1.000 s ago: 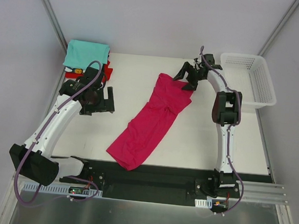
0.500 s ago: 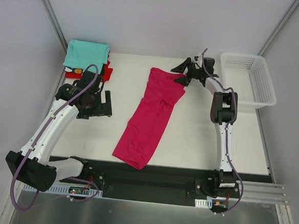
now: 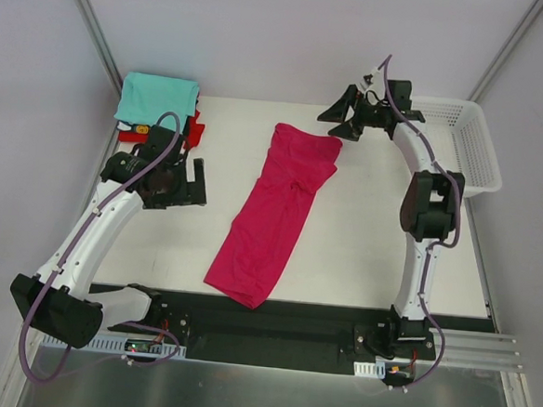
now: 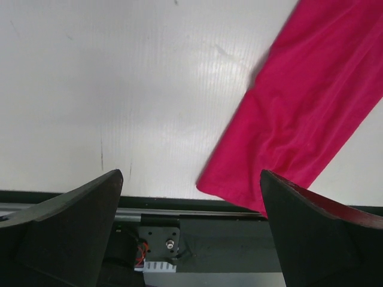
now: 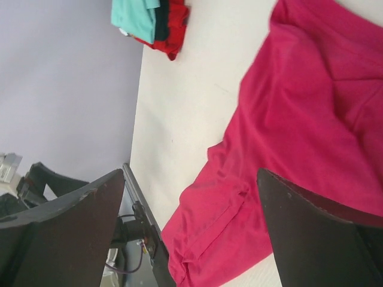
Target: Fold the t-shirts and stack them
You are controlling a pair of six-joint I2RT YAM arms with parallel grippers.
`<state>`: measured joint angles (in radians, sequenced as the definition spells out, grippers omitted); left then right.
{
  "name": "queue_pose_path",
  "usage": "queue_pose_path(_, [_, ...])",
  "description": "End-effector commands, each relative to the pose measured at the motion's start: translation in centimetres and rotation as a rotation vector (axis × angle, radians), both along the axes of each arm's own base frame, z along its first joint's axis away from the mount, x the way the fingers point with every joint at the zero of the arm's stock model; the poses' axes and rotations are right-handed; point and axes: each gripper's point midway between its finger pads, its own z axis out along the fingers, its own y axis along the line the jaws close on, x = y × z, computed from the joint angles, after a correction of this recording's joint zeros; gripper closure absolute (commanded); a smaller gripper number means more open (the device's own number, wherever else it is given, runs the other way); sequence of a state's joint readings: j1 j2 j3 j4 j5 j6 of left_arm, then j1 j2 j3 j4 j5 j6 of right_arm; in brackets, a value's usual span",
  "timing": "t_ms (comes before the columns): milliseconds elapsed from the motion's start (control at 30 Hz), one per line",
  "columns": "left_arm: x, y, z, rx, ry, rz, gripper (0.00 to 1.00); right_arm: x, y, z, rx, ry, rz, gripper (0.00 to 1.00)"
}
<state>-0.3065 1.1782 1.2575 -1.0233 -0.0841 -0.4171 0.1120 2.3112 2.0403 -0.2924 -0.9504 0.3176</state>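
A magenta-pink t-shirt (image 3: 275, 213) lies folded lengthwise in a long strip on the white table (image 3: 372, 238), running from the far middle to the near edge. It also shows in the left wrist view (image 4: 311, 107) and the right wrist view (image 5: 299, 137). A stack of folded shirts sits at the far left corner: teal (image 3: 156, 98) on top, red (image 3: 195, 128) beneath; the stack also shows in the right wrist view (image 5: 152, 21). My right gripper (image 3: 344, 120) is open and empty, just beyond the shirt's far end. My left gripper (image 3: 187, 184) is open and empty, left of the shirt.
A white plastic mesh basket (image 3: 451, 142) stands at the far right of the table. A black rail (image 3: 282, 321) runs along the near edge with both arm bases. Grey walls close in on the sides and back.
My right gripper rose from the pink shirt's far end. The shirt was dragged straighter and now lies still. My left arm barely moved.
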Motion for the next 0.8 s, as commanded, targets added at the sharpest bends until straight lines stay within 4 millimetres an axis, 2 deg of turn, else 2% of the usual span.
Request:
queue_pose_path(0, [1.7,-2.5,0.7,-0.092,-0.072,-0.131,0.01,-4.6,-0.1,3.5,-0.112,-0.042,0.059,0.04])
queue_pose_path(33, [2.0,-3.1,0.5,-0.103,-0.072,-0.196,0.01,-5.9,0.4,4.3,-0.156,-0.082,0.083,0.04])
queue_pose_path(67, [2.2,-4.9,1.1,-0.179,-0.080,-0.272,0.01,-6.7,0.5,4.1,-0.190,-0.075,0.090,0.04])
queue_pose_path(133, [2.5,-6.8,0.5,-0.241,-0.054,-0.391,0.01,-9.7,0.6,3.7,-0.300,-0.028,0.101,0.04])
queue_pose_path(167, [2.5,-8.1,0.8,-0.305,-0.051,-0.440,0.01,-10.7,0.4,3.6,-0.352,-0.038,0.111,0.04])
queue_pose_path(200, [3.3,-8.5,0.6,-0.314,-0.061,-0.441,0.01,-11.9,0.3,3.2,-0.380,-0.019,0.116,0.04])
queue_pose_path(233, [4.1,-8.9,-0.2,-0.329,-0.033,-0.417,0.01,-13.6,0.4,1.6,-0.421,0.025,0.125,0.04])
queue_pose_path(267, [4.8,-9.2,-0.1,-0.340,-0.035,-0.407,0.01,-15.1,-0.1,2.7,-0.446,0.008,0.105,0.04])
queue_pose_path(300, [5.7,-9.4,-0.3,-0.342,-0.043,-0.393,0.01,-15.7,-0.4,2.5,-0.466,0.000,0.089,0.04])
queue_pose_path(333, [6.4,-9.7,-1.3,-0.353,-0.002,-0.361,0.01,-16.8,-0.6,2.4,-0.493,0.004,0.082,0.04])
queue_pose_path(367, [7.4,-10.1,-0.8,-0.364,-0.013,-0.356,0.01,-18.8,-1.6,1.5,-0.525,0.032,0.067,0.04])
queue_pose_path(400, [8.1,-10.5,-0.8,-0.380,-0.004,-0.352,0.01,-19.4,-2.1,1.3,-0.549,0.016,0.050,0.04])
queue_pose_path(433, [9.1,-11.0,-2.0,-0.386,0.036,-0.334,0.01,-20.6,-2.1,0.7,-0.566,0.045,0.036,0.04])
queue_pose_path(467, [10.4,-11.5,-1.0,-0.395,0.009,-0.343,0.01,-22.1,-2.7,-0.7,-0.605,0.079,0.038,0.04])
queue_pose_path(500, [11.2,-11.7,-1.1,-0.395,0.011,-0.341,0.01,-23.2,-3.7,-0.4,-0.645,0.065,0.014,0.04])
queue_pose_path(533, [12.3,-12.0,-2.2,-0.391,0.038,-0.330,0.01,-24.1,-3.8,-0.6,-0.666,0.066,0.020,0.04])
queue_pose_path(567, [13.8,-12.4,-1.0,-0.398,-0.002,-0.343,0.01,-25.0,-4.1,-0.7,-0.685,0.060,0.015,0.04])
queue_pose_path(600, [14.6,-12.6,-0.9,-0.407,-0.005,-0.346,0.01,-26.4,-5.1,-1.3,-0.725,0.063,0.006,0.04])
queue_pose_path(633, [15.3,-13.3,-1.7,-0.438,0.028,-0.359,0.01,-27.5,-5.2,-1.3,-0.747,0.053,0.016,0.04])
queue_pose_path(667, [16.6,-13.8,-0.2,-0.457,-0.008,-0.378,0.01,-28.3,-5.6,-1.6,-0.775,0.055,0.020,0.04])
queue_pose_path(700, [17.1,-14.3,0.0,-0.479,-0.008,-0.395,0.01,-29.5,-6.4,-2.0,-0.813,0.057,0.018,0.04])
queue_pose_path(733, [17.8,-15.0,-0.8,-0.500,0.012,-0.416,0.01,-30.4,-6.1,-2.2,-0.821,0.053,0.045,0.04])
queue_pose_path(767, [18.2,-16.2,0.7,-0.564,-0.008,-0.471,0.01,-31.2,-6.1,-2.4,-0.830,0.061,0.061,0.04])
